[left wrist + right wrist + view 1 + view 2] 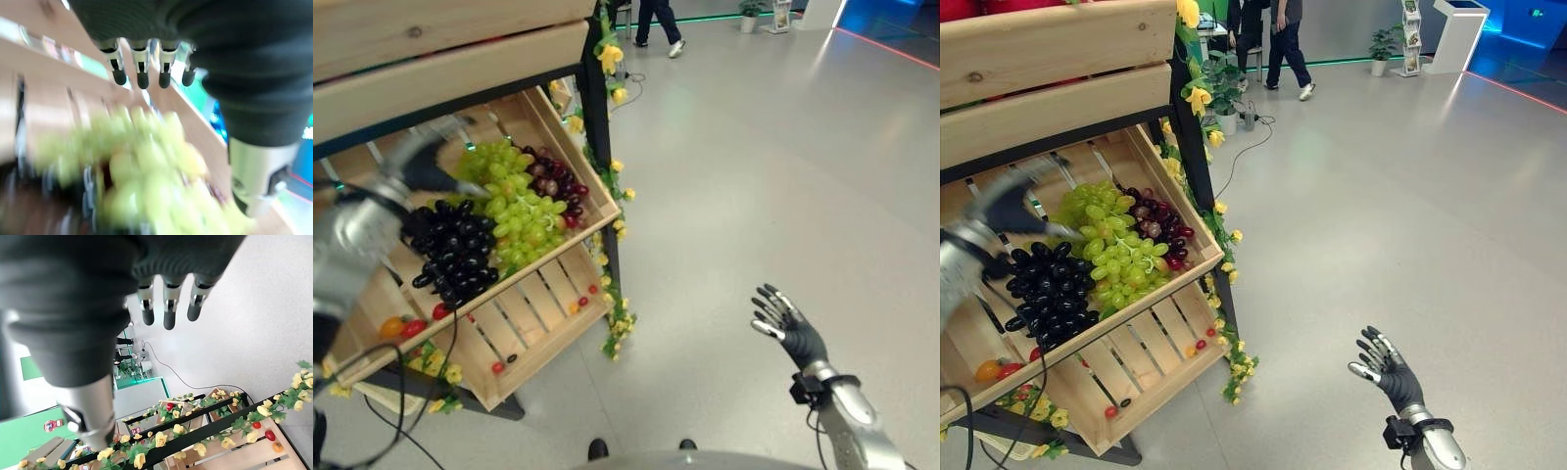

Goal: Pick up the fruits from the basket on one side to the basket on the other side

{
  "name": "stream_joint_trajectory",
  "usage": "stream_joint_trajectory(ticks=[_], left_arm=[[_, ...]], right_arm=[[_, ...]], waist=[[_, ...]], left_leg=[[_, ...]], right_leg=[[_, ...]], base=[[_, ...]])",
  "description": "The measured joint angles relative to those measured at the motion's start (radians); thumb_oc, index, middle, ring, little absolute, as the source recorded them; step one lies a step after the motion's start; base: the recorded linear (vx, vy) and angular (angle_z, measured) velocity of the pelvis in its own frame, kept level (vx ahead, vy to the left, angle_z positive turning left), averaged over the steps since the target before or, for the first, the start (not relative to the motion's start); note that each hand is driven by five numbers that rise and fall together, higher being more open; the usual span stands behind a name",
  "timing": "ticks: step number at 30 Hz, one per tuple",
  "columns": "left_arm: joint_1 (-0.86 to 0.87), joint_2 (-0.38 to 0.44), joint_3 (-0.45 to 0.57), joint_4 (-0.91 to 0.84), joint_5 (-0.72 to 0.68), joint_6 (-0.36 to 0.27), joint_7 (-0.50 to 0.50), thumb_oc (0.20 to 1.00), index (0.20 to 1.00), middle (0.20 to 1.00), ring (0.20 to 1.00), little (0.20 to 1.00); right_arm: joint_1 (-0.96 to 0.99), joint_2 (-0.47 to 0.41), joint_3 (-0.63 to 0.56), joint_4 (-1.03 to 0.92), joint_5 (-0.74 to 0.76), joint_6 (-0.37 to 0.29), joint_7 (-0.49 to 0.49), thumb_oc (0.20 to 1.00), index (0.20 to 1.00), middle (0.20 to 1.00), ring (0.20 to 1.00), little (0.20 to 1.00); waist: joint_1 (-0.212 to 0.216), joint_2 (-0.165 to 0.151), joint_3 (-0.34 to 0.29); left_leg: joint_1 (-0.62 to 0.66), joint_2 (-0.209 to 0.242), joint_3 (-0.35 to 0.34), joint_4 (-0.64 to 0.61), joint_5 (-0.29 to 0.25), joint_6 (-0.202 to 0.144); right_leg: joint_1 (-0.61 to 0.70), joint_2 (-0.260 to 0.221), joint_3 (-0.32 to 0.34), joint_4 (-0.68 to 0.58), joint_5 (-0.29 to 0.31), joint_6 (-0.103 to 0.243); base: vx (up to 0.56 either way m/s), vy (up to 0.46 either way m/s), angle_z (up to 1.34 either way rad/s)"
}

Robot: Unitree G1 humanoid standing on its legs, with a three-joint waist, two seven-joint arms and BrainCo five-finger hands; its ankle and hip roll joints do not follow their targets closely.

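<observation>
A slanted wooden crate (601, 210) on a rack holds green grapes (515, 202) in the middle, black grapes (456, 257) on the near side and dark red grapes (557, 183) at the far corner. My left hand (423, 164) hovers just over the green and black grapes; its fingers (142, 74) are straight and hold nothing. In the left wrist view the green grapes (146, 166) lie right under the fingers. My right hand (789, 329) hangs open over the bare floor to the right, far from the crate, with its fingers (168, 309) spread.
Below is a second slatted crate (530, 311) with a few small tomatoes (403, 328). A wooden shelf (440, 61) overhangs the grape crate. A black post with yellow flowers (598, 147) edges the rack. A person (1285, 39), a potted plant (1387, 41) and a white stand (1455, 31) stand far back.
</observation>
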Motion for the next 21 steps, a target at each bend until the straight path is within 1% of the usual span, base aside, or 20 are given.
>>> stream_joint_trajectory(ticks=[1, 4, 5, 6, 7, 8, 9, 11, 12, 13, 14, 15, 16, 17, 18, 19, 20, 21], left_arm=[[0.013, -0.034, -0.006, -0.009, -0.017, 0.0, -0.014, 1.0, 1.0, 1.0, 1.0, 1.0], [0.064, -0.218, -0.013, -0.053, -0.087, 0.012, -0.041, 1.0, 1.0, 1.0, 1.0, 1.0], [0.079, -0.242, -0.044, -0.066, -0.097, 0.012, -0.058, 1.0, 1.0, 1.0, 1.0, 1.0], [0.082, -0.273, -0.047, -0.065, -0.112, 0.013, -0.062, 1.0, 1.0, 1.0, 1.0, 1.0], [0.083, -0.331, -0.052, -0.066, -0.151, 0.012, -0.062, 1.0, 1.0, 1.0, 1.0, 1.0], [0.086, -0.367, -0.055, -0.067, -0.171, 0.012, -0.062, 1.0, 1.0, 1.0, 1.0, 1.0], [0.096, -0.431, -0.055, -0.067, -0.206, 0.009, -0.06, 1.0, 1.0, 1.0, 1.0, 1.0], [0.11, -0.485, -0.084, -0.08, -0.246, 0.008, -0.07, 1.0, 1.0, 1.0, 1.0, 1.0], [0.134, -0.526, -0.099, -0.082, -0.268, 0.011, -0.075, 1.0, 1.0, 1.0, 1.0, 1.0], [0.147, -0.543, -0.12, -0.076, -0.284, 0.013, -0.079, 1.0, 1.0, 1.0, 1.0, 1.0], [0.15, -0.578, -0.114, -0.084, -0.301, 0.0, -0.068, 1.0, 1.0, 1.0, 1.0, 1.0], [0.15, -0.578, -0.118, -0.091, -0.311, -0.001, -0.071, 1.0, 1.0, 1.0, 1.0, 1.0], [0.149, -0.577, -0.121, -0.095, -0.327, -0.002, -0.075, 1.0, 1.0, 1.0, 1.0, 1.0], [0.148, -0.581, -0.119, -0.095, -0.34, -0.001, -0.075, 1.0, 1.0, 1.0, 1.0, 1.0], [0.145, -0.591, -0.107, -0.095, -0.361, -0.003, -0.072, 1.0, 1.0, 1.0, 1.0, 1.0], [0.155, -0.612, -0.084, -0.093, -0.382, -0.006, -0.06, 1.0, 1.0, 1.0, 1.0, 1.0], [0.175, -0.625, -0.066, -0.094, -0.399, -0.01, -0.055, 1.0, 1.0, 1.0, 1.0, 1.0], [0.227, -0.659, -0.021, -0.109, -0.425, -0.022, -0.045, 1.0, 1.0, 1.0, 1.0, 1.0]], right_arm=[[-0.002, 0.0, -0.008, 0.0, 0.0, 0.0, -0.012, 1.0, 1.0, 1.0, 1.0, 1.0], [-0.01, -0.002, -0.039, 0.001, -0.017, -0.002, -0.055, 1.0, 1.0, 1.0, 1.0, 1.0], [-0.019, -0.001, -0.038, 0.0, -0.019, -0.002, -0.067, 1.0, 1.0, 1.0, 1.0, 1.0], [-0.023, -0.002, -0.042, -0.002, -0.019, -0.003, -0.073, 1.0, 1.0, 1.0, 1.0, 1.0], [-0.029, -0.002, -0.053, -0.004, -0.019, -0.009, -0.086, 1.0, 1.0, 1.0, 1.0, 1.0], [-0.032, -0.002, -0.056, -0.004, -0.019, -0.012, -0.093, 1.0, 1.0, 1.0, 1.0, 1.0], [-0.035, -0.002, -0.061, -0.005, -0.019, -0.014, -0.102, 1.0, 1.0, 1.0, 1.0, 1.0], [-0.034, -0.002, -0.064, -0.005, -0.018, -0.016, -0.114, 1.0, 1.0, 1.0, 1.0, 1.0], [-0.034, -0.002, -0.064, -0.005, -0.017, -0.018, -0.117, 1.0, 1.0, 1.0, 1.0, 1.0], [-0.033, -0.002, -0.064, -0.002, -0.018, -0.022, -0.121, 1.0, 1.0, 1.0, 1.0, 1.0], [-0.023, -0.002, -0.067, 0.003, -0.018, -0.028, -0.136, 1.0, 1.0, 1.0, 1.0, 1.0], [-0.021, -0.003, -0.067, 0.006, -0.018, -0.029, -0.144, 1.0, 1.0, 1.0, 1.0, 1.0], [-0.023, -0.003, -0.068, 0.006, -0.018, -0.033, -0.156, 1.0, 1.0, 1.0, 1.0, 1.0], [-0.022, -0.003, -0.069, 0.009, -0.022, -0.04, -0.165, 1.0, 1.0, 1.0, 1.0, 1.0], [-0.03, -0.001, -0.069, 0.01, -0.027, -0.046, -0.178, 1.0, 1.0, 1.0, 1.0, 1.0], [-0.021, -0.001, -0.069, 0.012, -0.027, -0.052, -0.188, 1.0, 1.0, 1.0, 1.0, 1.0], [-0.021, 0.004, -0.069, 0.011, -0.028, -0.053, -0.19, 1.0, 1.0, 1.0, 1.0, 1.0], [-0.033, 0.002, -0.067, -0.009, -0.028, -0.062, -0.19, 1.0, 1.0, 1.0, 1.0, 1.0]], waist=[[0.001, 0.005, -0.003], [0.001, 0.017, -0.011], [0.001, 0.016, -0.012], [0.0, 0.016, -0.013], [-0.002, 0.022, -0.017], [-0.002, 0.024, -0.018], [-0.003, 0.03, -0.022], [-0.013, 0.034, -0.023], [-0.027, 0.037, -0.022], [-0.033, 0.037, -0.021], [-0.034, 0.034, -0.015], [-0.036, 0.034, -0.012], [-0.044, 0.039, -0.003], [-0.055, 0.036, 0.005], [-0.06, 0.026, 0.03], [-0.058, -0.005, 0.056], [-0.059, -0.009, 0.055], [-0.056, -0.007, 0.054]], left_leg=[[0.001, 0.0, 0.0, 0.0, 0.0, 0.0], [0.005, -0.002, -0.009, 0.0, 0.0, 0.0], [0.012, 0.001, -0.011, 0.0, 0.0, -0.001], [0.014, 0.001, -0.011, 0.0, -0.001, -0.002], [0.014, 0.001, -0.013, 0.0, -0.003, -0.004], [0.014, 0.002, -0.012, 0.0, -0.003, -0.005], [0.016, 0.002, -0.014, 0.0, -0.002, -0.005], [0.018, 0.003, -0.024, 0.001, 0.001, -0.005], [0.02, 0.005, -0.026, 0.001, 0.002, -0.006], [0.02, 0.007, -0.026, 0.004, 0.006, -0.01], [0.014, 0.011, -0.029, 0.02, 0.002, -0.015], [0.014, 0.014, -0.032, 0.023, 0.001, -0.017], [0.015, 0.017, -0.034, 0.028, -0.003, -0.022], [0.005, 0.014, -0.037, 0.05, 0.0, -0.026], [-0.014, 0.005, -0.063, 0.107, -0.009, -0.044], [-0.045, -0.029, -0.115, 0.228, -0.045, -0.095], [-0.055, -0.059, -0.143, 0.31, -0.099, -0.128], [-0.036, -0.127, -0.193, 0.424, -0.175, -0.112]], right_leg=[[0.001, 0.0, -0.002, 0.0, 0.0, 0.0], [0.011, -0.001, -0.006, -0.002, -0.002, -0.001], [0.014, 0.001, -0.01, -0.001, -0.006, -0.002], [0.016, 0.002, -0.012, -0.002, -0.006, -0.003], [0.017, 0.002, -0.014, 0.0, -0.007, -0.004], [0.017, 0.002, -0.013, -0.001, -0.007, -0.004], [0.019, 0.002, -0.011, -0.003, -0.008, -0.004], [0.025, 0.008, -0.012, -0.002, -0.009, -0.006], [0.029, 0.013, -0.014, -0.003, -0.012, -0.009], [0.029, 0.016, -0.013, 0.0, -0.013, -0.01], [0.031, 0.015, -0.013, -0.005, -0.014, -0.014], [0.031, 0.02, -0.013, -0.001, -0.014, -0.015], [0.036, 0.026, -0.012, -0.005, -0.014, -0.018], [0.028, 0.035, -0.011, 0.012, -0.015, -0.025], [0.025, 0.014, -0.007, 0.028, -0.023, -0.038], [0.018, -0.017, 0.014, 0.042, -0.025, -0.045], [0.009, -0.031, 0.034, 0.05, -0.024, -0.04], [-0.007, -0.05, 0.097, 0.074, -0.02, -0.02]], base=[[-0.02, -0.113, 0.05], [-0.03, -0.079, 0.1], [-0.05, -0.107, 0.07], [-0.06, -0.138, 0.03], [-0.05, -0.119, 0.01], [-0.05, -0.123, 0.04], [-0.07, -0.139, 0.04], [-0.09, -0.171, 0.09], [-0.07, -0.113, 0.06], [-0.12, -0.155, 0.04], [-0.05, -0.044, -0.02], [-0.27, -0.137, -0.02], [-0.23, -0.09, -0.01], [-0.31, -0.105, 0.01], [-0.24, -0.032, -0.17], [-0.2, -0.034, -0.37], [-0.16, -0.018, -1.01], [-0.16, 0.037, -1.15]])
